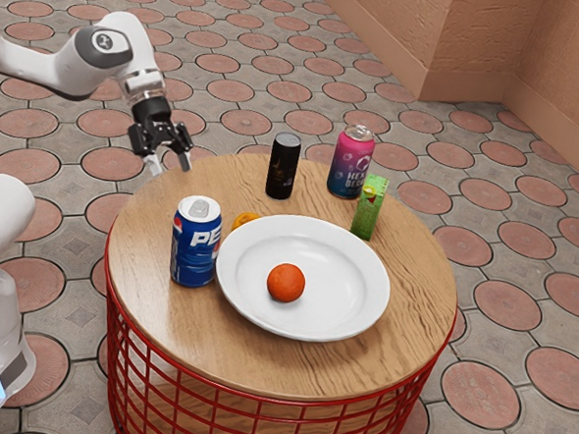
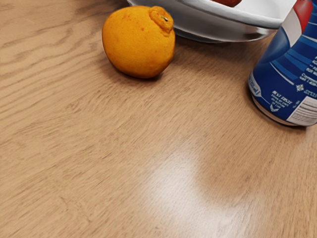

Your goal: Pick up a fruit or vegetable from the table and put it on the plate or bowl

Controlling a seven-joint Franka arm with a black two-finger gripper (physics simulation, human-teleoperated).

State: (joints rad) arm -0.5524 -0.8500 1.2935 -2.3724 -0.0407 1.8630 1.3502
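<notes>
1. A round wooden tabletop (image 1: 177, 312) on a red wire base (image 1: 183, 410) stands on a floor (image 1: 530, 291) of round reddish tiles, with tan walls (image 1: 475, 29) at the exterior view's upper right
2. It carries a plate (image 1: 343, 283), Pepsi can (image 1: 195, 240), black can (image 1: 283, 165), pink can (image 1: 350, 162) and green carton (image 1: 369, 206)
3. The end effector (image 1: 168, 165) hangs over the tabletop's far edge, fingers apart and empty
4. The orange (image 1: 244, 220) lies on the wood just beside the plate's rim, near the Pepsi can, well apart from the end effector
5. A red-orange fruit (image 1: 286, 282) sits on the plate
</notes>
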